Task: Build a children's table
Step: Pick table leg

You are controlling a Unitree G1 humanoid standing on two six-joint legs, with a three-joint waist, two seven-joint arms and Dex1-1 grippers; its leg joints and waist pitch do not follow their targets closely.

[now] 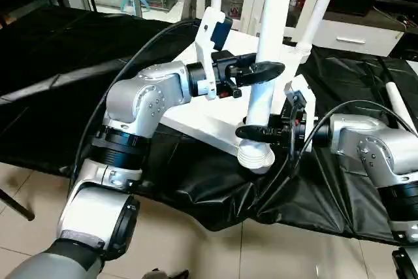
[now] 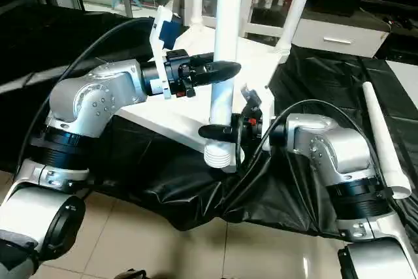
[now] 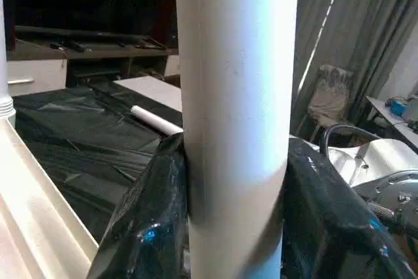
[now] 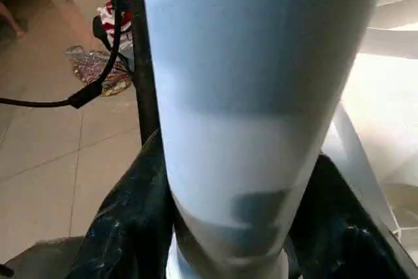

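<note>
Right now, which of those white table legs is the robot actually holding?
The upright leg at the tabletop's near corner: the left gripper clasps it higher up, the right gripper near its base. Other legs stand untouched behind; one loose leg lies on the black cover.

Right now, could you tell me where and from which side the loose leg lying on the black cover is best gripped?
Grip the loose leg around its mid-shaft, coming down from above with the fingers across its width. It lies flat and bare on the black cover, beside the right arm, so the round sides are free to pinch.
</note>
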